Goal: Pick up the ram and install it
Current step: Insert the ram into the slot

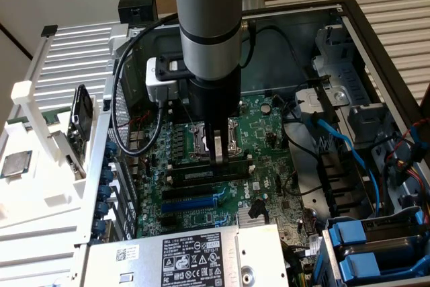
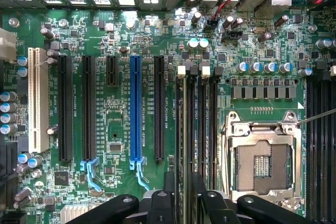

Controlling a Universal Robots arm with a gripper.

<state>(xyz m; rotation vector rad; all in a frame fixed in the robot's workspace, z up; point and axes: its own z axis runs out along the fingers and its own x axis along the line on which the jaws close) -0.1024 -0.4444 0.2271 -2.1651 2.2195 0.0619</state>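
The gripper (image 1: 218, 154) is down inside the open computer case (image 1: 376, 38), its two dark fingers (image 1: 219, 146) close together and pinched on the ram (image 1: 205, 175). The stick stands on edge between them and sits in a memory slot just beside the empty processor socket (image 1: 213, 140). In the wrist view the fingers (image 2: 173, 203) reach up from the edge of the picture and the ram (image 2: 185, 145) runs straight away from them as a thin strip lying along the memory slots (image 2: 202, 129), with white latches (image 2: 181, 72) at the far end. Whether it is pressed fully home I cannot tell.

The green motherboard (image 2: 118, 124) spreads around it, with a blue slot (image 2: 135, 108), several black slots (image 2: 87, 108) and one white slot (image 2: 38, 100). In the exterior view the grey arm (image 1: 208, 25) comes down from above. Blue cables (image 1: 349, 146) cross the metal bay on the exterior view's right, and a labelled power supply (image 1: 188, 257) lies in front.
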